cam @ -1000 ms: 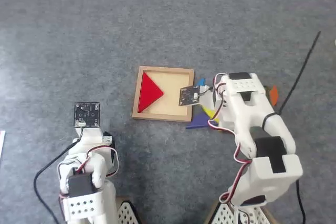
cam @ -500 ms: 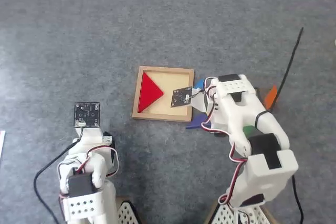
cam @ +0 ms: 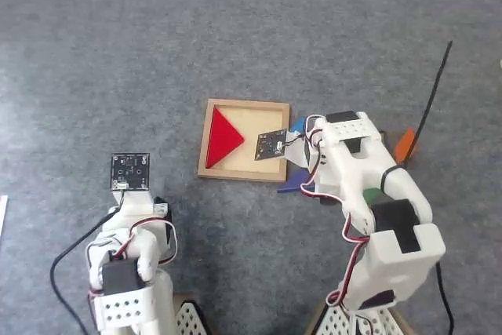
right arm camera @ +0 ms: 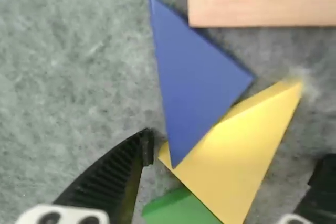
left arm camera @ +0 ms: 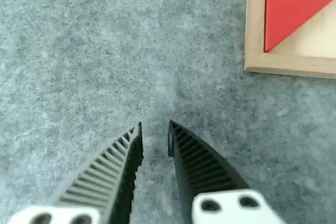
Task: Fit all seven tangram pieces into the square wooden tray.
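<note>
Just outside the wooden tray (right arm camera: 262,3), the right gripper (right arm camera: 233,153) hangs, jaws apart, astride the yellow triangle (lying partly under a blue triangle). It would be best to close squarely on the yellow triangle alone, then lift.

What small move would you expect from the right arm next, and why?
Probably lowering and closing: the right end effector is open astride the yellow triangle, whose corner the blue triangle overlaps, beside the wooden tray, which holds the red triangle.
</note>
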{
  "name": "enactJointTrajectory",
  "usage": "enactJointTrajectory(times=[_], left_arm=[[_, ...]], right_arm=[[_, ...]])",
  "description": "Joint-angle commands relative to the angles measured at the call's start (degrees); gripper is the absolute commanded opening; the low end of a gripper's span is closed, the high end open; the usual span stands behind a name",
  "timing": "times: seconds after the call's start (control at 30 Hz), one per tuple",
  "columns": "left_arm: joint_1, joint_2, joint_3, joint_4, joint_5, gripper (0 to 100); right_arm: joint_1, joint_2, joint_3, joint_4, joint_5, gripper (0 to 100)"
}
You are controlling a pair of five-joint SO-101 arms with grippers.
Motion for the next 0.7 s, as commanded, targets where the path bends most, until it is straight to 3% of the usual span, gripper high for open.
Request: enactJointTrajectory(times=[0.0, 0.17, 0.67], left_arm=[[0.26, -1.05, -0.66, 0.18, 0.0, 8], [0.18, -1.05, -0.66, 0.18, 0.0, 8], [0.18, -1.05, -0.66, 0.18, 0.0, 8]], right_arm=[[1.54, -0.13, -1.32, -2.15, 0.44, 32.8], [1.98, -0.13, -1.49, -2.24, 0.44, 25.2], [2.07, -0.31, -3.08, -1.54, 0.09, 24.5]])
